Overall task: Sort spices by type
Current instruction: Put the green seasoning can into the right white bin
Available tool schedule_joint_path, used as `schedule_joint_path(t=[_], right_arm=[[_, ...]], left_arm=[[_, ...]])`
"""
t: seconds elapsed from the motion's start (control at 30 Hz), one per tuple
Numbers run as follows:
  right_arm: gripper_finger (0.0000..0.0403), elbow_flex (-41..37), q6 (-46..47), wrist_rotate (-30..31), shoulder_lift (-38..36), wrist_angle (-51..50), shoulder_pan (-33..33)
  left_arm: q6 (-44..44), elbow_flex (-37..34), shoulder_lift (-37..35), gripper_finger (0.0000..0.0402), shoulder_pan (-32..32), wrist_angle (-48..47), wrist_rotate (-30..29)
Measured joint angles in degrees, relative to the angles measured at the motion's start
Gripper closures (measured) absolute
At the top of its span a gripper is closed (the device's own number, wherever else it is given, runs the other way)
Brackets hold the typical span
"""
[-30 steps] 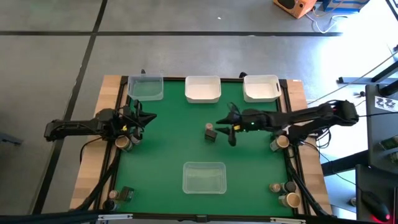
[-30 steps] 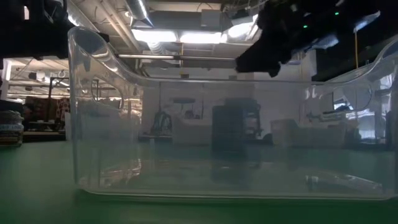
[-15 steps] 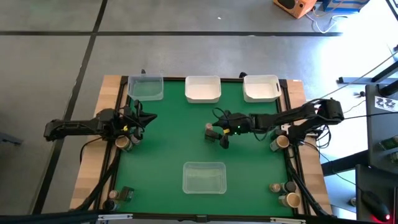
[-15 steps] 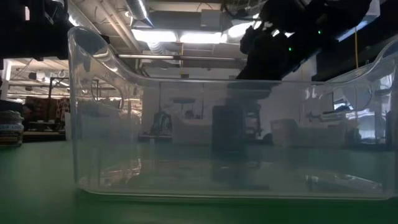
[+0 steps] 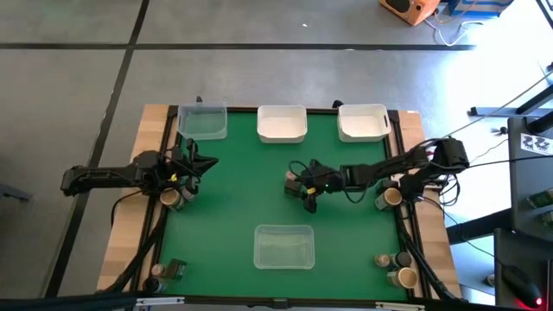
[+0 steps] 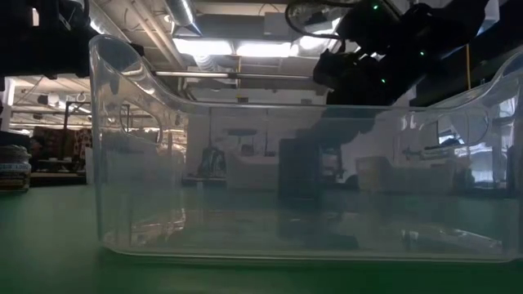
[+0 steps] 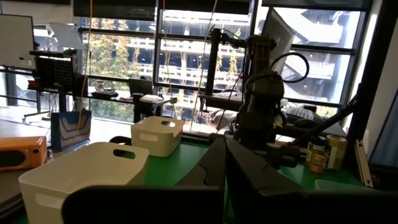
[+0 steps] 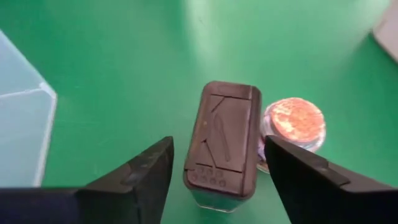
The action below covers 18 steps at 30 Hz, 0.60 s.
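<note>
**Right gripper straddles a brown-lidded spice container at mid-table**

Your right gripper (image 8: 217,180) is down over the green mat (image 5: 233,199), fingers spread with a clear gap on either side of a rectangular brown-lidded spice container (image 8: 222,144). The fingers (image 8: 137,171) flank it but do not press on it, so nothing is gripped. Just beyond that container, touching or nearly touching its side, a small round jar (image 8: 292,123) shows a speckled orange-red top.

From above, the same gripper (image 5: 308,192) sits right beside those two spices (image 5: 292,181), with the clear tray (image 5: 282,246) on the near side of it and three bins along the far edge: a clear bin (image 5: 202,122), a white middle bin (image 5: 282,123) and a white right bin (image 5: 362,122). You can see no jars in any of the four; the clear tray seen at table height (image 6: 294,180) also looks bare inside.

Other jars stand along the mat's side edges: one beside the right arm's base (image 5: 386,199), a cluster at the near right corner (image 5: 396,266), and one or two at the near left corner (image 5: 158,271).

Your left gripper (image 5: 188,166) waits at the left side of the mat, fingers pressed together and holding nothing, with a tan-topped jar (image 5: 171,198) just beside it.
</note>
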Motion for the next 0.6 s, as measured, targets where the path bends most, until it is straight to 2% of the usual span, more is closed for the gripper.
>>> schedule_joint_path(t=[0.1, 0.3, 0.6], right_arm=[[0.0190, 0.00, -0.89, 2.27, 0.00, 0.13, 0.53], [0.0266, 0.00, -1.21, 2.22, 0.00, -0.28, 0.50], [0.0261, 0.88, -1.25, 2.34, -2.08, -2.04, 0.50]], left_arm=[[-0.16, 0.00, 0.00, 0.0402, 0.00, 0.01, 0.00], [-0.16, 0.00, 0.00, 0.0402, 0.00, -0.32, 0.00], [-0.02, 0.00, 0.00, 0.0402, 0.00, -0.71, 0.00]])
